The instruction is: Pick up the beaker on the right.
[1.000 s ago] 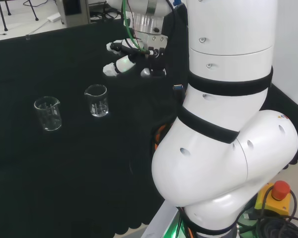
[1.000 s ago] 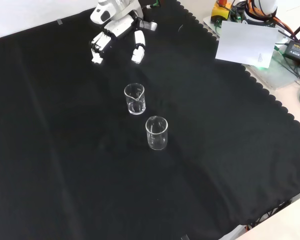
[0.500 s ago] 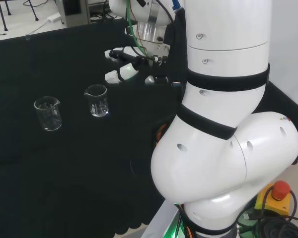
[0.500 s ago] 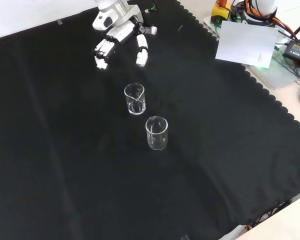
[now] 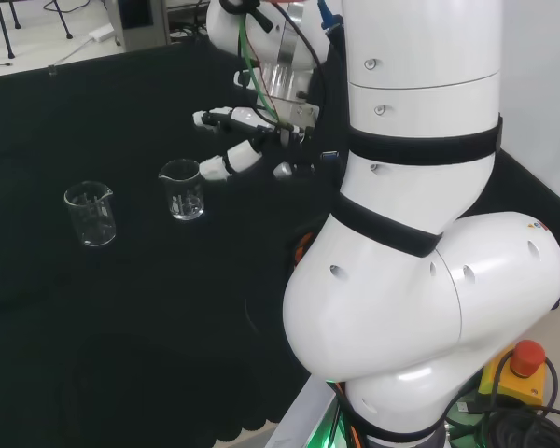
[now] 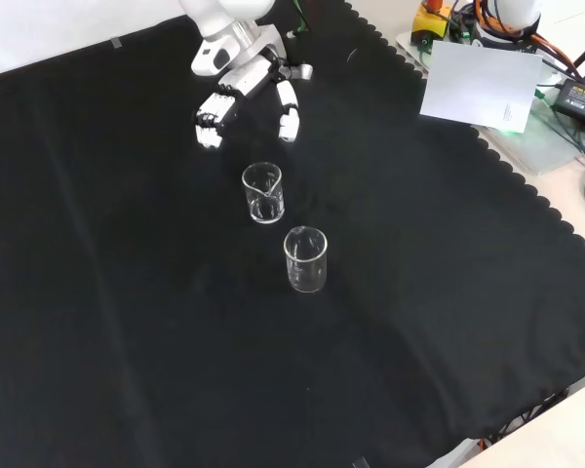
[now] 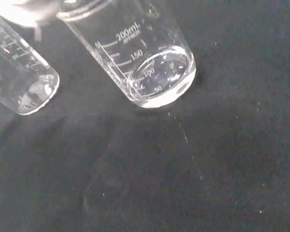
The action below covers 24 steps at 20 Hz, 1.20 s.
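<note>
Two clear beakers are seen standing upright on the black cloth (image 6: 97,292), apart from each other. In the head view the right beaker (image 5: 181,189) stands nearer the arm and the left beaker (image 5: 90,214) farther to the left; in the front view the same pair is lined up one behind the other, the target beaker (image 6: 262,192) higher in the picture and the other (image 6: 305,258) below it.

Over the last second the hand (image 5: 247,140) has been carried down and toward the target beaker. A second ago it was held well back near the cloth's far edge in the front view; now the hand (image 6: 244,88) is brought near the beaker's rim, though a gap of bare cloth is still left between them. The approach is judged well under way, with the grasp itself not yet begun.

The fingers (image 6: 211,115) are kept spread and nearly straight, the thumb set apart from them, and nothing is held or touched. In the wrist view both beakers are shown close by, the larger-looking one (image 7: 145,58) lying just ahead of the palm, which suggests the hand is lined up on it.
</note>
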{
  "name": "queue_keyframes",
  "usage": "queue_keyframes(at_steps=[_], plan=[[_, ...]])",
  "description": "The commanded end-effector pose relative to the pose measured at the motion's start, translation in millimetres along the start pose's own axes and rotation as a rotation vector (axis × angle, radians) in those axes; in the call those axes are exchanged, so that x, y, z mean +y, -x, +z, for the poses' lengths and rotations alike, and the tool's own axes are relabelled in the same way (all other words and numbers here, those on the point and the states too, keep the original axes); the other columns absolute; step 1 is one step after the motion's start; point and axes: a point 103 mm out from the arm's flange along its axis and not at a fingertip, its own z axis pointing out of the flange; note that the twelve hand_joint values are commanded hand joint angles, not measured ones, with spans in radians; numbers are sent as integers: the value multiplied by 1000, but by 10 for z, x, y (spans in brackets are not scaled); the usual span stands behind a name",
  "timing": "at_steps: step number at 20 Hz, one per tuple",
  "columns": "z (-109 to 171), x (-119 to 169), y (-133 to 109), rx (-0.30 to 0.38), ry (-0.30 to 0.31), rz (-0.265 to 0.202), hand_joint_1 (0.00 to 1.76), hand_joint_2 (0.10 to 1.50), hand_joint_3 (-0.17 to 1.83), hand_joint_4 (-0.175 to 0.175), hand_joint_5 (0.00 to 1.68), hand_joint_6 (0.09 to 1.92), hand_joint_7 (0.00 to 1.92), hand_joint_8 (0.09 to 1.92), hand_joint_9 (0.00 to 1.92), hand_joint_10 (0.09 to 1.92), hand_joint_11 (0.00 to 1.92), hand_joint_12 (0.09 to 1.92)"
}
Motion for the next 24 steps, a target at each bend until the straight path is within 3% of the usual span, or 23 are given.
queue_keyframes(at_steps=[1, 6, 10, 24], plan=[[138, 89, -5, 22, 3, 7, 788, 579, 435, -24, 118, 87, 4, 509, 94, 655, 0, 774], [248, 175, 12, 37, -25, 3, 806, 553, 496, -24, 93, 87, 16, 504, 94, 652, 0, 747], [340, 214, 44, 64, -31, -7, 812, 517, 564, -26, 74, 87, 57, 519, 173, 659, 0, 845], [562, 306, 36, 216, -60, -57, 822, 496, 608, -34, 86, 87, 99, 547, 226, 630, 0, 962]])
